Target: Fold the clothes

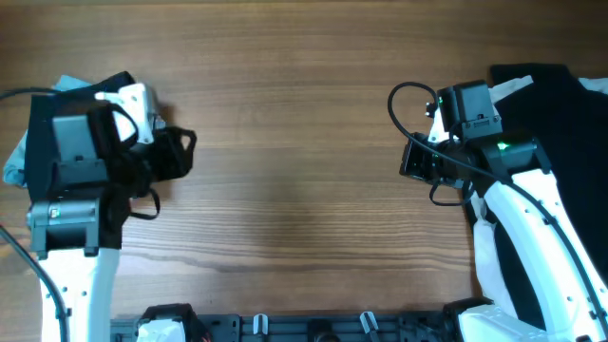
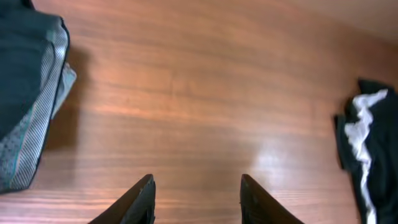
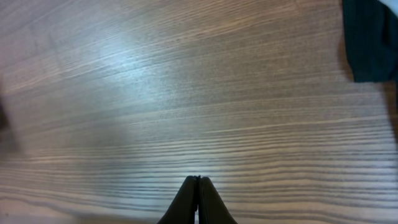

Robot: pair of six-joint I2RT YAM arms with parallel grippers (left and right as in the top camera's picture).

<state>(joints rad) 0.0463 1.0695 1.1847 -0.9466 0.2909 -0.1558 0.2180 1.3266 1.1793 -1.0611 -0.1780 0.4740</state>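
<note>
The wooden desk (image 1: 304, 114) lies bare across its middle, with the clothes pushed to its two ends. A heap of black and off-white garments (image 1: 556, 104) sits at the right edge in the overhead view, partly under the right arm, black cloth spreading down beside the arm's white link. At the left edge a pale blue cloth (image 1: 13, 161) shows from under the left arm. The left gripper (image 1: 179, 152) hangs over bare wood near that end; its jaws stand open, the two dark fingers (image 2: 142, 200) well apart with nothing between them. In the left wrist view a dark teal garment with a grey striped edge (image 2: 28, 87) lies at the left, apart from the fingers. The right gripper (image 1: 413, 163) points toward the middle of the desk, just beside the heap; its jaws are closed, fingertips (image 3: 194, 200) pressed together on nothing. A dark cloth corner (image 3: 373, 37) shows at the top right of the right wrist view
</note>
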